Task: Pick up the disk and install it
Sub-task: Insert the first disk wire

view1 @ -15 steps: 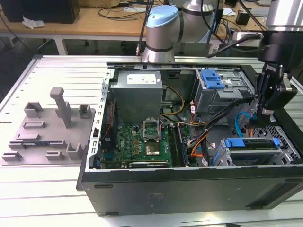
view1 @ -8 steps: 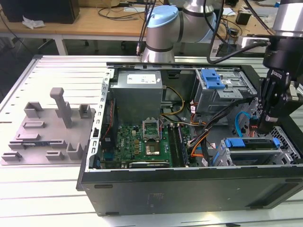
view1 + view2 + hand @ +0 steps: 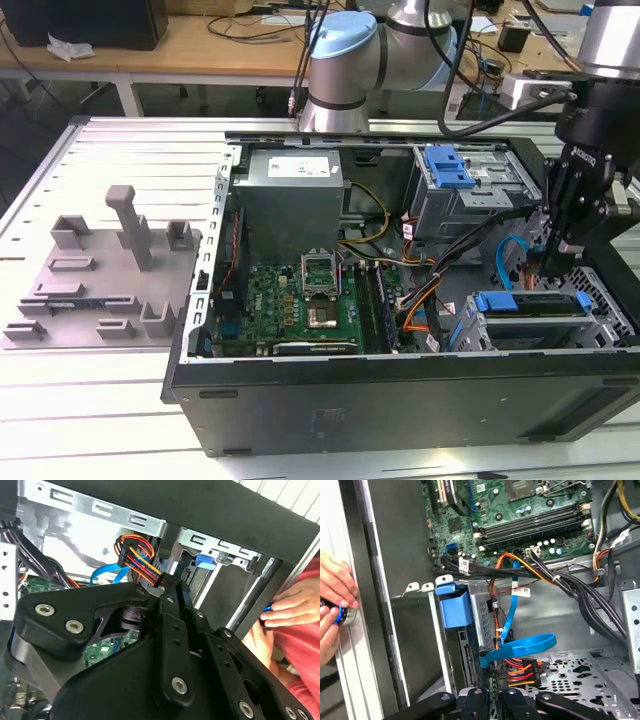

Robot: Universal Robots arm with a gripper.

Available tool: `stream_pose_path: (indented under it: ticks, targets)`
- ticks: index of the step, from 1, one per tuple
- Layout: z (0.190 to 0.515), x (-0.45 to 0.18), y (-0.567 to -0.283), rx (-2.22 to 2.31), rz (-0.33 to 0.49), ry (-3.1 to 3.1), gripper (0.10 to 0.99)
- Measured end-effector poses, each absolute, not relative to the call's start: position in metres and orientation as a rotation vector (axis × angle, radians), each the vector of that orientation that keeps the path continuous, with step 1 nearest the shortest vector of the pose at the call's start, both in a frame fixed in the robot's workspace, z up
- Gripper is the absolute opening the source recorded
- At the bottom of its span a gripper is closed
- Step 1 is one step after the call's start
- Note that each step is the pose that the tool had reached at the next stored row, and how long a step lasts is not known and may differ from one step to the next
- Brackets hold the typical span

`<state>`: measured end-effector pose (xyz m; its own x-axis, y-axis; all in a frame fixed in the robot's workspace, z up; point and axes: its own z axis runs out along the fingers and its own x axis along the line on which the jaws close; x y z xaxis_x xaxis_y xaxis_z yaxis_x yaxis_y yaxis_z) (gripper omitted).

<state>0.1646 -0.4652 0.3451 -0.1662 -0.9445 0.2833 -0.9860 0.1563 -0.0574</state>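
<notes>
Claw (image 3: 173,586), fingers nearly shut and most likely holding a cable connector, hung low inside the case (image 3: 400,400) at the exterior view's right. Its tip lay at the end of the orange-and-red wire bundle (image 3: 136,555). Disk (image 3: 528,304) sat in its cage at lower right, beside the claw, apparently seated. Judged step: plugging the cable into it. This called for a straight push into the disk's socket, clear of the other wires and of the hand (image 3: 337,587) at the case edge.

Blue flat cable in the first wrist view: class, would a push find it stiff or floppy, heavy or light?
Probably floppy: the blue cable sags in a loose loop. Likely light, since it is a thin ribbon. Its end seems anchored near the red and orange wires, so it may spring back.
</notes>
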Motion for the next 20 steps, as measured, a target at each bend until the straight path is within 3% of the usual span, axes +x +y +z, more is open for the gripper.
stream_pose_path:
  ticks: [8, 13, 20]
  targets:
    - [0.351, 0.16, -0.468, 1.962, 0.31, -2.231, 0.165]
    - [0.352, 0.159, -0.478, 2.031, 0.157, -2.31, 0.165]
    - [0.355, 0.159, -0.498, 2.043, 0.141, -2.313, 0.165]
